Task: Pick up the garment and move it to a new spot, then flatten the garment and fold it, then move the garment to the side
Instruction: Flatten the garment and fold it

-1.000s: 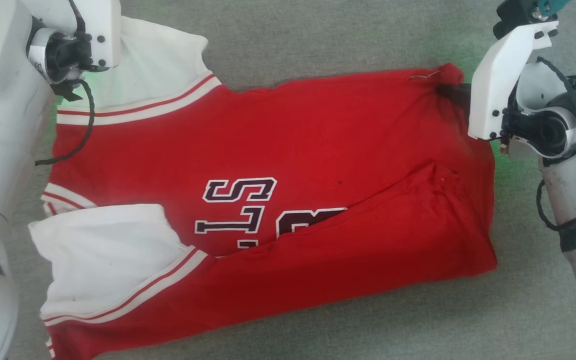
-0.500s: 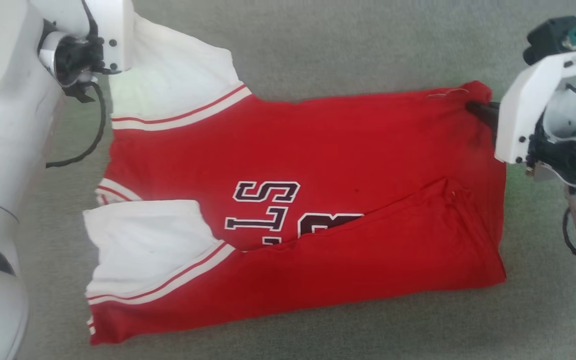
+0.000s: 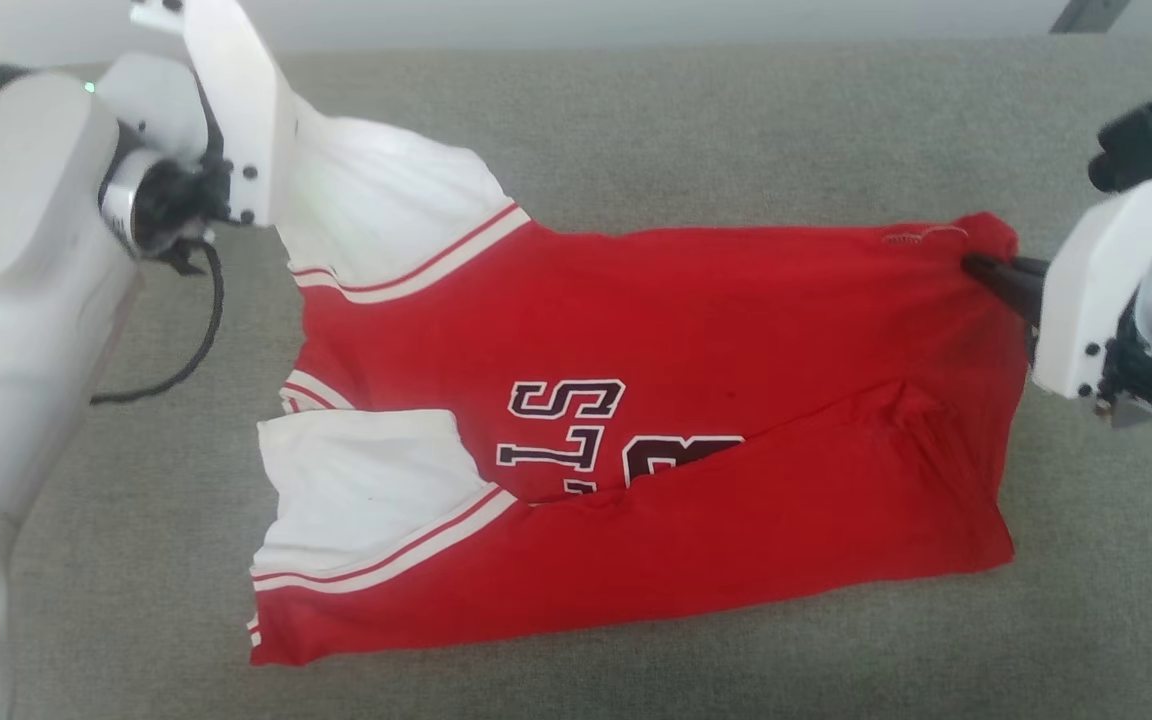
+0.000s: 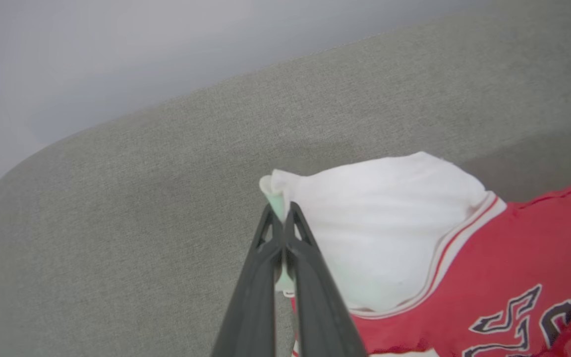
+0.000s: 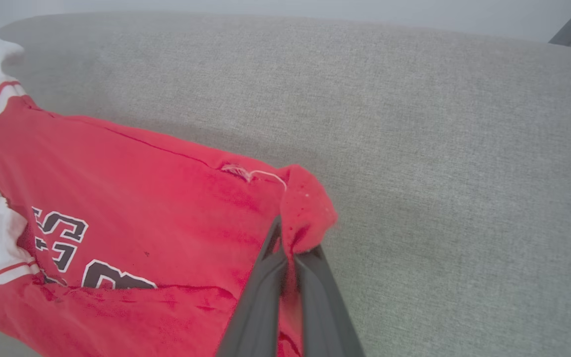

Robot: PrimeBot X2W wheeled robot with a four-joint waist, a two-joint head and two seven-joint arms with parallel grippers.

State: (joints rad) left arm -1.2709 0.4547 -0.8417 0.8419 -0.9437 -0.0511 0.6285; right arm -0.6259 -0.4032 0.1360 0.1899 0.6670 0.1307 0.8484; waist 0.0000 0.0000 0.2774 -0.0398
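head view: the garment (image 3: 716, 330) lies across the grey woven surface (image 3: 736, 120), its near long side folded over the chest so the black letters (image 3: 566, 400) are half covered. the right gripper (image 3: 988, 270) pinches the far red hem corner, and the far white sleeve (image 3: 386, 220) rises toward the left arm. to do this step well, i judge, carry both held corners at even height and pace, with the far edge taut between them, so the fold on the near side does not slide open, and lay the cloth down before letting go. left wrist view: the left gripper (image 4: 281, 214) is clamped tight on the sleeve's edge, a small tuft of white cloth poking past the tips. the sleeve is soft and puffed, trimmed in red and white stripes. right wrist view: the right gripper's dark fingers are closed on a bunched knob of red knit, with a loose white thread (image 5: 260, 173) trailing beside it. the cloth looks like thin, limp jersey that creases readily, and the coarse grey weave under it may drag on it.
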